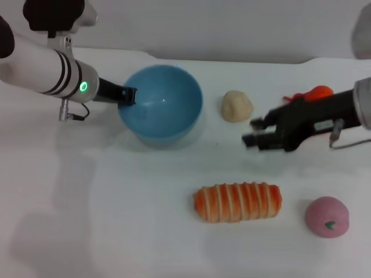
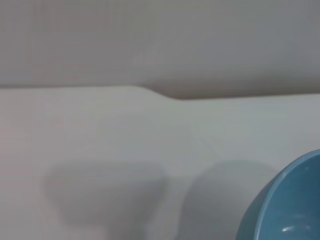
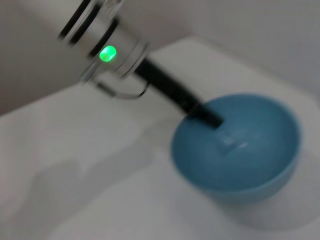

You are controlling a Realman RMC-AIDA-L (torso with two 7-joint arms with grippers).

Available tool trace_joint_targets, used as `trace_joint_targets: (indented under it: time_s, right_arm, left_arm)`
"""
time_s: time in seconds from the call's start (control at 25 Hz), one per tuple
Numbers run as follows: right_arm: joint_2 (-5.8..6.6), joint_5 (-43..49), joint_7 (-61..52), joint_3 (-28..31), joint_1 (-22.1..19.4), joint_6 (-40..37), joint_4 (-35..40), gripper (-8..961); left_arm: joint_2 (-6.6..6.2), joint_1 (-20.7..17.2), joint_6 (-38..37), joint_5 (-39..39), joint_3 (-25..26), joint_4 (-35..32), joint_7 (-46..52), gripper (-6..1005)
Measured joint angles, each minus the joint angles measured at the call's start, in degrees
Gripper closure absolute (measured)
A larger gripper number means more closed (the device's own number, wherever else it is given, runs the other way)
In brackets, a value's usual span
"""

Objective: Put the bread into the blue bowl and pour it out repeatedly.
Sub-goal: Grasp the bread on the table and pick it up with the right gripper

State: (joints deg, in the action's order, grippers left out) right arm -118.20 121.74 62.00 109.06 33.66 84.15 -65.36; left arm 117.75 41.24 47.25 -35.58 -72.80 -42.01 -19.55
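Bread (image 1: 237,202) lies crosswise on tabletop (image 1: 116,231), below and nearer our right gripper (image 1: 250,131), fingers apart, empty. Left gripper (image 1: 128,96) pinches blue bowl (image 1: 168,121) rim.

You have a white surface (image 1: 116,231). Resting on it: the blue bowl (image 1: 161,105) at far left, a beige lump (image 1: 237,106) beside it, the bread (image 1: 237,202) nearer you, a pink ball (image 1: 327,216) to its right, an orange item (image 1: 317,92) far right.
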Motion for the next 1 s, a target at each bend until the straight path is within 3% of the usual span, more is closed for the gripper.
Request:
trace_joint_targets:
  time_s: [0.16,0.44,0.8,1.0]
  right_arm:
    - [0.03,2.13,-2.75,-2.75,2.70,4.81,1.77,542]
    - [0.05,8.10,-8.40,-12.39,4.46,6.62,1.89,542]
    - [-0.35,14.03,-11.13,-20.80,4.55,0.02,1.39,541]
    - [-0.54,19.13,-12.78,-30.00,4.61,-5.89,0.46,541]
  left_arm:
    - [-0.16,0.21,3.57,0.07,0.23,-0.23,0.04,999]
    - [-0.08,1.12,5.67,2.23,0.10,-0.33,1.43,1000]
    - [0.04,1.71,5.71,2.28,0.00,-0.36,1.50,999]
    - [0.10,1.76,5.73,2.03,0.02,-0.36,1.67,1000]
